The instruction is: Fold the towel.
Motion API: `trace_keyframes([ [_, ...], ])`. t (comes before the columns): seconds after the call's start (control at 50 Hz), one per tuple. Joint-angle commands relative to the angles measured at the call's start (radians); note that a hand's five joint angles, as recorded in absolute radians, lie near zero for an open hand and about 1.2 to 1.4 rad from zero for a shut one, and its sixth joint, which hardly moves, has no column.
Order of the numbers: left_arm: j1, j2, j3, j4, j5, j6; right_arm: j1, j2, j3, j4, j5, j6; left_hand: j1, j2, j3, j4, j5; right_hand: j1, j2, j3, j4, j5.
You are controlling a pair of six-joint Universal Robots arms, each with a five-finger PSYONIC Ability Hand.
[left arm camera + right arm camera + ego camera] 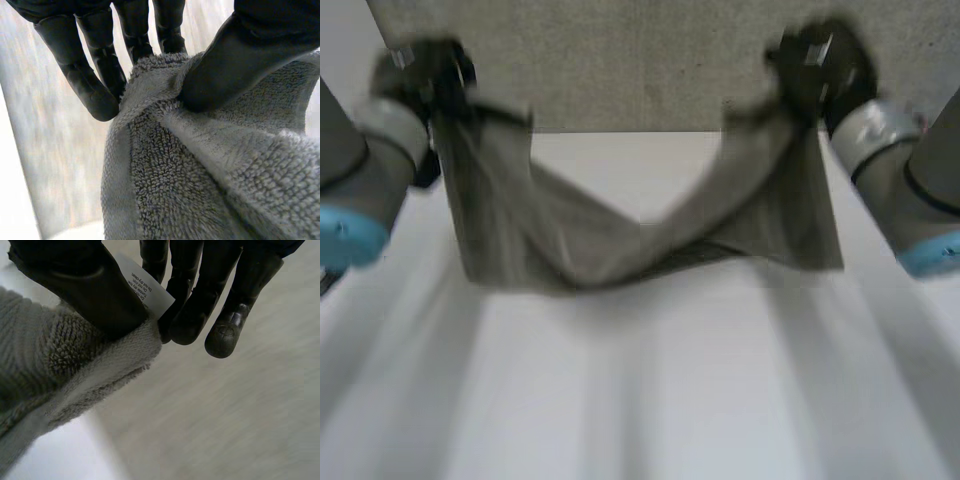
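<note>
— While the towel (pixel 620 235) hangs between my two hands over the far part of the table (pixel 650 400), I'd call this the swing that spreads it out before the first fold. Two corners are up and the middle sags in a deep dip. The lower edge trails low, and I cannot tell whether it touches the tabletop.

— So what does the next move want?

— In my judgement, both corners should travel across together, level and at one pace, and be laid on the table so the towel lies flat. I'd draw the hands a little apart first to take out that sag, or the cloth may land rumpled.

— And your hold?

— My left hand (pixel 425 75) pinches its corner. The thumb (pixel 240 65) presses the bunched pile against the inner fingers, and the outer fingers (pixel 85 80) stand straight beside the cloth. My right hand (pixel 815 60) clamps the hem corner under its thumb, with the white care label (pixel 145 290) poking out beside it. Its outer fingers hang relaxed, holding nothing.

— The arms?

— Both reach forward, with the hands raised before the grey backdrop (pixel 640 60), well apart and roughly level.
</note>
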Motion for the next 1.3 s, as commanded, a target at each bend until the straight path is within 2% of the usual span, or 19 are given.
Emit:
trace_keyframes([
  [0.02, 0.022, 0.005, 0.223, 0.107, 0.006, -0.213, -0.07, -0.108, 0.052, -0.422, 0.008, 0.354, -0.041, -0.047, -0.149, -0.122, -0.249, 0.061, 0.095, 0.058, 0.065, 0.057],
  [0.06, 0.048, 0.033, 0.202, 0.182, 0.015, -0.335, -0.091, -0.136, 0.072, -0.432, 0.0, 0.415, -0.041, -0.047, -0.149, -0.122, -0.249, 0.061, 0.095, 0.058, 0.065, 0.057],
  [0.16, 0.077, 0.096, 0.044, 0.222, 0.048, -0.436, -0.125, -0.179, 0.131, -0.388, -0.064, 0.505, -0.041, -0.047, -0.149, -0.122, -0.249, 0.061, 0.095, 0.058, 0.065, 0.057],
  [0.22, 0.1, 0.131, -0.106, 0.242, 0.107, -0.437, -0.13, -0.185, 0.177, -0.331, -0.162, 0.498, -0.041, -0.047, -0.149, -0.122, -0.249, 0.061, 0.095, 0.058, 0.065, 0.057],
  [0.26, 0.108, 0.14, -0.186, 0.26, 0.142, -0.437, -0.142, -0.18, 0.215, -0.284, -0.283, 0.472, -0.041, -0.047, -0.149, -0.122, -0.249, 0.061, 0.095, 0.058, 0.065, 0.057],
  [0.32, 0.129, 0.148, -0.359, 0.318, 0.202, -0.435, -0.162, -0.173, 0.236, -0.254, -0.332, 0.452, -0.041, -0.047, -0.149, -0.122, -0.249, 0.061, 0.095, 0.058, 0.065, 0.057],
  [0.36, 0.143, 0.149, -0.445, 0.365, 0.231, -0.432, -0.196, -0.148, 0.308, -0.207, -0.43, 0.41, -0.041, -0.047, -0.149, -0.122, -0.249, 0.061, 0.095, 0.058, 0.065, 0.057],
  [0.48, 0.194, 0.151, -0.755, 0.62, 0.356, -0.374, -0.223, -0.059, 0.445, -0.168, -0.504, 0.25, -0.041, -0.047, -0.149, -0.122, -0.249, 0.061, 0.095, 0.058, 0.065, 0.057],
  [0.6, 0.203, 0.145, -0.912, 0.82, 0.485, -0.205, -0.252, -0.028, 0.494, -0.122, -0.498, 0.09, -0.041, -0.047, -0.149, -0.122, -0.249, 0.061, 0.095, 0.058, 0.065, 0.057],
  [0.72, 0.229, 0.151, -0.944, 0.818, 0.551, -0.078, -0.257, -0.028, 0.483, 0.041, -0.48, -0.039, -0.041, -0.047, -0.149, -0.122, -0.249, 0.056, 0.09, 0.054, 0.06, 0.052],
  [0.74, 0.237, 0.153, -0.95, 0.808, 0.568, -0.047, -0.255, -0.03, 0.476, 0.086, -0.474, -0.057, -0.041, -0.047, -0.149, -0.122, -0.249, -0.269, -0.235, -0.272, -0.266, -0.274],
  [0.76, 0.238, 0.153, -0.953, 0.796, 0.586, -0.03, -0.255, -0.03, 0.476, 0.086, -0.474, -0.058, -0.041, -0.047, -0.149, -0.122, -0.249, -0.273, -0.239, -0.275, -0.269, -0.277],
  [0.8, 0.238, 0.154, -0.955, 0.785, 0.603, -0.015, -0.248, -0.038, 0.465, 0.152, -0.463, -0.084, -0.093, -0.099, -0.201, -0.174, -0.301, -0.846, -0.812, -0.848, -0.842, -0.85],
  [0.82, 0.238, 0.154, -0.957, 0.774, 0.617, -0.004, -0.248, -0.038, 0.465, 0.152, -0.463, -0.084, -0.306, -0.312, -0.414, -0.387, -0.514, -0.848, -0.814, -0.851, -0.845, -0.853],
  [0.84, 0.238, 0.154, -0.957, 0.774, 0.617, -0.004, -0.245, -0.042, 0.463, 0.177, -0.449, -0.09, -0.308, -0.314, -0.416, -0.389, -0.516, -1.014, -0.98, -1.016, -1.01, -1.018],
  [0.9, 0.232, 0.159, -0.96, 0.753, 0.64, 0.027, -0.245, -0.056, 0.463, 0.203, -0.408, -0.096, -0.738, -0.744, -0.846, -0.819, -0.946, -1.161, -1.127, -1.163, -1.157, -1.165],
  [1.04, 0.223, 0.225, -0.995, 0.72, 0.643, 0.166, -0.236, -0.133, 0.482, 0.232, -0.322, -0.096, -0.91, -0.916, -1.018, -0.991, -1.118, -1.161, -1.127, -1.163, -1.157, -1.165],
  [1.16, 0.219, 0.306, -1.041, 0.708, 0.643, 0.38, -0.171, -0.2, 0.493, 0.275, -0.259, -0.096, -1.039, -1.045, -1.147, -1.12, -1.247, -1.161, -1.127, -1.163, -1.157, -1.165],
  [1.3, 0.124, 0.369, -1.058, 0.664, 0.641, 0.543, -0.105, -0.191, 0.493, 0.315, -0.107, -0.094, -1.066, -1.072, -1.173, -1.147, -1.273, -1.161, -1.127, -1.163, -1.157, -1.165],
])
